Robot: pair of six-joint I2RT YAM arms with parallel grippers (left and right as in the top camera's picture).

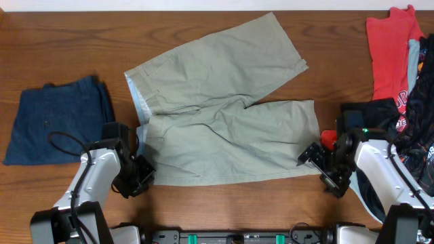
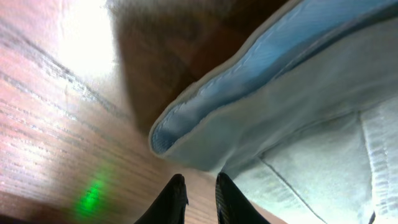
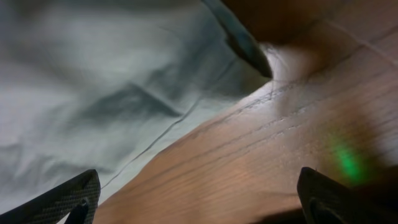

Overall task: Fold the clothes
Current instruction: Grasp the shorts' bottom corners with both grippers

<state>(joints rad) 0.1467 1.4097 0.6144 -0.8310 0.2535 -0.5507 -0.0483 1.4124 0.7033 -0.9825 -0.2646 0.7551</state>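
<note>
Khaki shorts (image 1: 224,129) spread on wooden bench (image 1: 224,210), left end effector (image 2: 200,199) beside waistband corner, fingers slightly apart, right end effector (image 3: 199,199) beside leg hem, fingers wide apart

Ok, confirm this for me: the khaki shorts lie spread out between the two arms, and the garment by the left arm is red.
Not quite. The overhead view shows a navy blue garment by the left arm, not a red one; the red garments lie near the right arm. The khaki shorts do lie spread out between the two arms.
</note>
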